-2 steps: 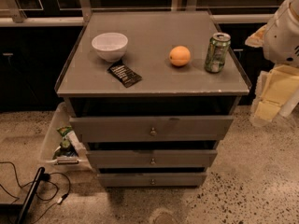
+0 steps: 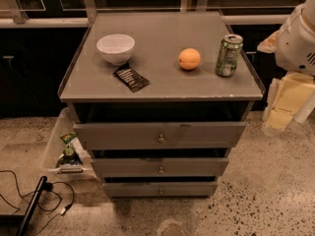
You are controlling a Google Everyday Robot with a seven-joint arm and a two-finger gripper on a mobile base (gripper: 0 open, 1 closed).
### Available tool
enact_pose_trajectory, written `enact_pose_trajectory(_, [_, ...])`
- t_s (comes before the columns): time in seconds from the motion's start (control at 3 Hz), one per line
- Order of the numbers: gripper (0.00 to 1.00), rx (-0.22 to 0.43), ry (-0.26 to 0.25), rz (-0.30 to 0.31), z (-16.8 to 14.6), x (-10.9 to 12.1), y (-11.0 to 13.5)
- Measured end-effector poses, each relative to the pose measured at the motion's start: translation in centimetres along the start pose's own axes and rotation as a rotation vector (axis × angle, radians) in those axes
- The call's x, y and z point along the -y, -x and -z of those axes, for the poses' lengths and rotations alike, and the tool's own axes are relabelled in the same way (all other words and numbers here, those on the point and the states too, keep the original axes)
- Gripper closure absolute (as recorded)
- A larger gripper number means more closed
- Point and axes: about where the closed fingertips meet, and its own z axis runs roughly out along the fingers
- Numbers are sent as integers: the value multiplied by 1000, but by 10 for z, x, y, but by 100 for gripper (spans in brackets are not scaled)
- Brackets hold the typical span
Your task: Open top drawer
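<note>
My pincer [image 2: 288, 102] hangs off the worktop's [image 2: 162, 82] right edge, near the front corner. I cannot tell whether it is apart or together. The top drawer [image 2: 123, 134] sits just under the front edge. I'd square up on its knob [image 2: 161, 138], then pull straight out.

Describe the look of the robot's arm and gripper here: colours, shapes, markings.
At the right edge, beside the grey drawer cabinet, a bulky rounded white arm housing bears short dark vent slits. Below it sits the gripper, made of flat, blocky pale-yellow pieces. No cables or lettering show.
</note>
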Motion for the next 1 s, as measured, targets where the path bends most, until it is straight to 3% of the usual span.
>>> enact_pose_trajectory(0.33, [0,7,58,5,-39,-12,-10])
enact_pose_trajectory(0.67, [0,27,109,48,-89,-30,-23])
enact_pose_trajectory(1.0, [0,55,129,107,-131,-42,-33])
